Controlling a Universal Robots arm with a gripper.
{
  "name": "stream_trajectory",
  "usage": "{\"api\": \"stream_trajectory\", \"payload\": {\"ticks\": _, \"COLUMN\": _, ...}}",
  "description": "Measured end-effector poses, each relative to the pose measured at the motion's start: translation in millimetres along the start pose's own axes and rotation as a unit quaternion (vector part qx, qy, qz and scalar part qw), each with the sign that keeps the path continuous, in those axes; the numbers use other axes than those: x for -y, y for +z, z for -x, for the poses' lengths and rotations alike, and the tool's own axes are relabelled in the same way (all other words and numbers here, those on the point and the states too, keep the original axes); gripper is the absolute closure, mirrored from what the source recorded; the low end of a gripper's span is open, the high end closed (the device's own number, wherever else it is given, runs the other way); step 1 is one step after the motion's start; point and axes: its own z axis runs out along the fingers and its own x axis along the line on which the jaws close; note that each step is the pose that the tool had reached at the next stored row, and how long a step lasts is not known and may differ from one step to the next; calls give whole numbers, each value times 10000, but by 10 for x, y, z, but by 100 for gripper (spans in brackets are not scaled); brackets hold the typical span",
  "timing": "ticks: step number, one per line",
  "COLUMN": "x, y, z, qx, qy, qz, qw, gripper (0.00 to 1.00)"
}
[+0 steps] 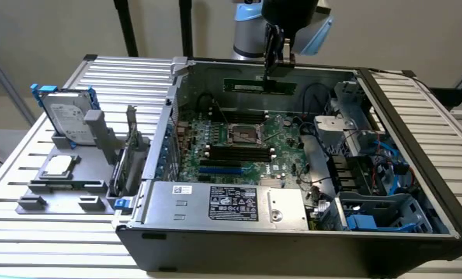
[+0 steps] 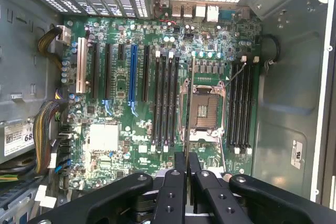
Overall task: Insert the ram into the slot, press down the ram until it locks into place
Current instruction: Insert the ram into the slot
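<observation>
My gripper (image 1: 277, 74) hangs above the open computer case, shut on the ram (image 1: 251, 85), a thin green stick held level over the back part of the motherboard (image 1: 281, 131). In the wrist view the ram (image 2: 188, 103) appears edge-on as a thin line running out from between my gripper (image 2: 187, 165) pads, over the square metal CPU socket (image 2: 203, 106). Black memory slots (image 2: 165, 98) lie parallel on one side of the socket, and more slots (image 2: 240, 103) on the other. In the exterior view a group of slots (image 1: 239, 154) lies just in front of the socket (image 1: 245, 135), well below the ram.
The case walls (image 1: 417, 122) ring the motherboard. A power supply (image 1: 227, 200) sits at the front and cables and drive bays (image 1: 370, 174) on the exterior view's right. A hard drive (image 1: 68, 119) and a grey fixture (image 1: 60, 192) stand outside the case. A blue slot (image 2: 133, 72) lies beside the black ones.
</observation>
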Motion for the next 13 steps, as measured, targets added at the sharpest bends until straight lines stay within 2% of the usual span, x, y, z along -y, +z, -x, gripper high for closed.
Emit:
{"api": "stream_trajectory", "payload": {"ticks": 6, "x": -3, "y": 62, "z": -6, "qx": -11, "qy": 0, "qz": 1, "qw": 10000, "gripper": 87}}
{"api": "stream_trajectory", "payload": {"ticks": 13, "x": -62, "y": 170, "z": -42, "qx": -36, "qy": 2, "qz": 1, "qw": 10000, "gripper": 87}}
